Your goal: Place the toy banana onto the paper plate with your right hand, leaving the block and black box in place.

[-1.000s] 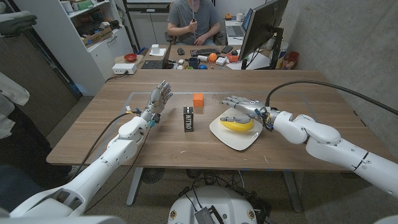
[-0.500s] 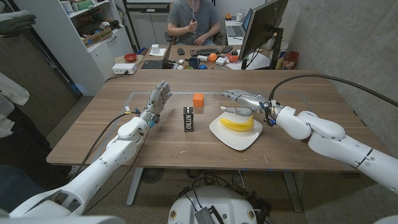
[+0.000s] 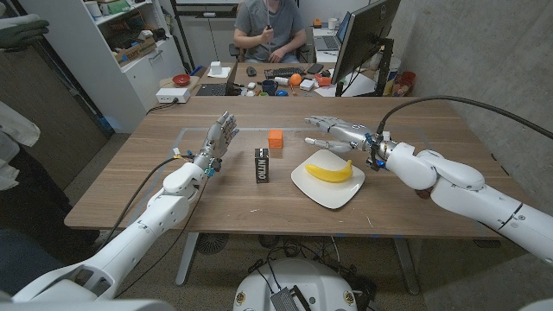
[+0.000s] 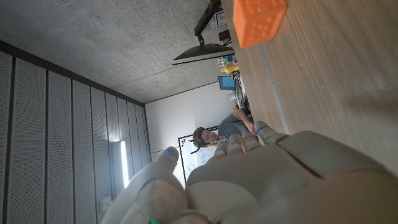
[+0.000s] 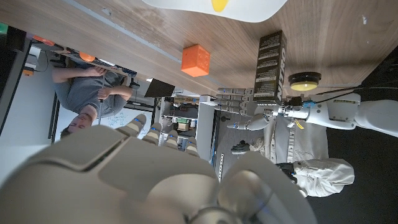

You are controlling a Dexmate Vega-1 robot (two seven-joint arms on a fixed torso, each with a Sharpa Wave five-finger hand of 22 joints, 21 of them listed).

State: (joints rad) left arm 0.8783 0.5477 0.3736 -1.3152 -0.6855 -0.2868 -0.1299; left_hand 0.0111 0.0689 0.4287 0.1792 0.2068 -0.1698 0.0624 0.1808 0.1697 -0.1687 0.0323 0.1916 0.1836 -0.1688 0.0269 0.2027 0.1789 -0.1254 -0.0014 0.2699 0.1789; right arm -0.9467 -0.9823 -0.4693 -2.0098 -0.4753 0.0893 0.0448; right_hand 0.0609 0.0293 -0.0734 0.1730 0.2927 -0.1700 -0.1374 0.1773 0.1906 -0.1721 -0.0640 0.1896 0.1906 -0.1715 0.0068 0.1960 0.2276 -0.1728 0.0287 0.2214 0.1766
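The yellow toy banana (image 3: pixel 330 173) lies on the white paper plate (image 3: pixel 321 191) right of the table's middle. A tip of the banana (image 5: pixel 224 5) and the plate's rim (image 5: pixel 180 5) show in the right wrist view. My right hand (image 3: pixel 339 133) hovers beyond the plate, fingers spread and empty, apart from the banana. The black box (image 3: pixel 263 164) stands upright left of the plate, with the orange block (image 3: pixel 276 137) behind it. Both also appear as the block (image 5: pixel 195 60) and box (image 5: pixel 268 59). My left hand (image 3: pixel 218 139) stands open on the left, fingers up.
A person sits at a cluttered desk (image 3: pixel 285 78) behind the table, beside a monitor (image 3: pixel 363 39). Shelving (image 3: pixel 130 52) stands at the far left. A black cable (image 3: pixel 449 108) arcs over my right arm. The block (image 4: pixel 258 22) shows in the left wrist view.
My right hand has moved away from the banana, lifted off the plate and drawn back toward the far side with fingers spread. The banana stays on the plate. The left hand is unchanged.
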